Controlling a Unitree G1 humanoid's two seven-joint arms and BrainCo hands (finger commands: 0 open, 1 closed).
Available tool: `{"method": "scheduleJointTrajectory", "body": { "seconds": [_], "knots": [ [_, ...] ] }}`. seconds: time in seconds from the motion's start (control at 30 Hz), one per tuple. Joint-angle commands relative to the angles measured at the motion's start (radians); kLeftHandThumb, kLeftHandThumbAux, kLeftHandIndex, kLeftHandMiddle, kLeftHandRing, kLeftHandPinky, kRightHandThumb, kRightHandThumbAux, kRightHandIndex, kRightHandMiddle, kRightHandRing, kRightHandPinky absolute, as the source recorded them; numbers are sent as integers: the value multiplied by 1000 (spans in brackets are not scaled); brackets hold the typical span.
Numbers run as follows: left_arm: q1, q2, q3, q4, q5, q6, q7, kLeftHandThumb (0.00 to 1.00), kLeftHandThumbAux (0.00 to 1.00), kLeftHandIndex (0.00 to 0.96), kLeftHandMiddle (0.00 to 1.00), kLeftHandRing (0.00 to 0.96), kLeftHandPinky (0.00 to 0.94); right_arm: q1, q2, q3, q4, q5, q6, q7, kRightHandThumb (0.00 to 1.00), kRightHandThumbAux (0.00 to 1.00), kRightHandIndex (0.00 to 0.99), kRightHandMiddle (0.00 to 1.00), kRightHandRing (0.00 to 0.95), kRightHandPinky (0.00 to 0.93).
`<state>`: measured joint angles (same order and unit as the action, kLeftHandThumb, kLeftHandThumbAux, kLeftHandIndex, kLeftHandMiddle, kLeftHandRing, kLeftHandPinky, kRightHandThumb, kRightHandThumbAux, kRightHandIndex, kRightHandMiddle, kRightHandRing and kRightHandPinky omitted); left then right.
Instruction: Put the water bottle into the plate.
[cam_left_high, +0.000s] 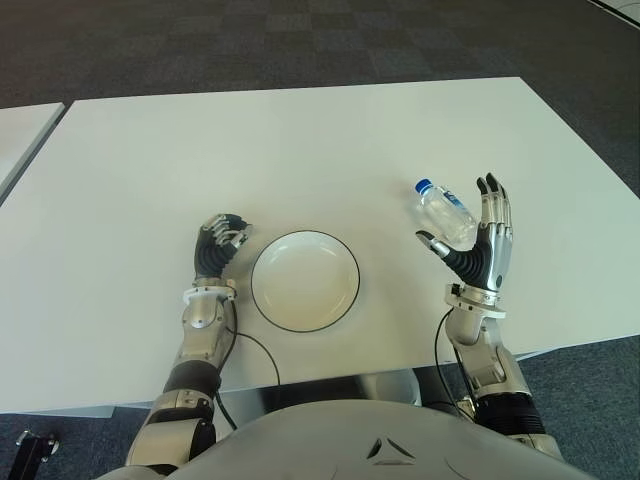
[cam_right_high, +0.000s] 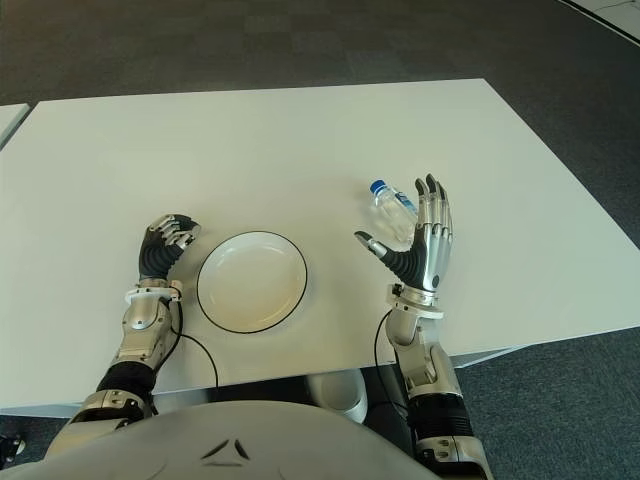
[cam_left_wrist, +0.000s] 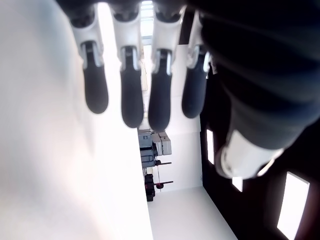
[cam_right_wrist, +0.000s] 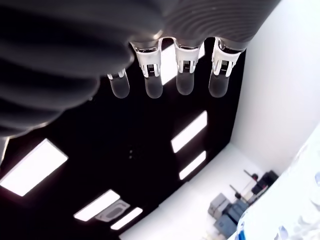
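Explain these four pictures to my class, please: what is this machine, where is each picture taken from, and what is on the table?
This is a humanoid robot with two fingered hands. The two wide pictures come from cameras in its head, looking down at a white table. The two close-ups come from cameras on its wrists, showing mostly fingers. On the table sit an empty white plate and a small water bottle lying on its side. The right hand is open beside the bottle, not yet gripping it. The left hand, fingers curled, holds nothing, left of the plate.

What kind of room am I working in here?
Likely an office or lab: a large plain white table on dark grey carpet tiles, ceiling light panels overhead, and some equipment standing far off.
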<state>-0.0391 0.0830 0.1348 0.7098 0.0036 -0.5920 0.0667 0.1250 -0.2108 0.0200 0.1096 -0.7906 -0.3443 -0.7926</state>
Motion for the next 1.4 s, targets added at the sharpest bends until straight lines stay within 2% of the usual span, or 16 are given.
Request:
{"method": "scheduleJointTrajectory", "body": {
  "seconds": [0.03, 0.17, 0.27, 0.33, 0.53, 0.67, 0.77, 1.07, 1.4],
  "knots": [
    [42, -12, -13, 78, 8, 40, -11, 704, 716, 429, 456, 441, 422, -58, 3, 4, 55, -17, 81, -7, 470, 302, 0, 0, 0, 0],
    [41, -11, -15, 85, 9, 35, -12, 704, 716, 428, 455, 433, 399, -152, -21, 2, 201, 10, 102, -15, 499, 281, 0, 0, 0, 0],
    [38, -11, -17, 93, 13, 27, -9, 705, 716, 429, 457, 436, 409, -189, -32, 3, 260, 28, 125, -1, 525, 259, 0, 0, 0, 0],
    [36, -10, -16, 103, 14, 20, -9, 705, 715, 429, 461, 441, 421, -193, -31, 7, 256, 36, 156, 25, 543, 239, 0, 0, 0, 0],
    [27, -8, -13, 127, 18, 19, -3, 701, 717, 427, 461, 446, 436, -194, -33, 22, 188, 40, 353, 223, 581, 174, 0, 0, 0, 0],
    [30, -17, -11, 117, 13, 15, 0, 701, 717, 427, 456, 442, 426, -202, -58, 53, 164, -5, 462, 314, 583, 165, 0, 0, 0, 0],
    [34, -22, -12, 108, 11, 12, -2, 702, 717, 427, 455, 436, 416, -211, -83, 78, 160, -28, 514, 363, 578, 166, 0, 0, 0, 0],
    [37, -24, -9, 108, 0, 19, -13, 704, 717, 429, 453, 427, 419, -272, -141, 139, 191, -53, 609, 484, 554, 178, 0, 0, 0, 0],
    [42, -27, -11, 110, -1, 1, -16, 700, 719, 428, 456, 435, 426, -353, -172, 176, 253, -34, 654, 556, 510, 204, 0, 0, 0, 0]
  ]
}}
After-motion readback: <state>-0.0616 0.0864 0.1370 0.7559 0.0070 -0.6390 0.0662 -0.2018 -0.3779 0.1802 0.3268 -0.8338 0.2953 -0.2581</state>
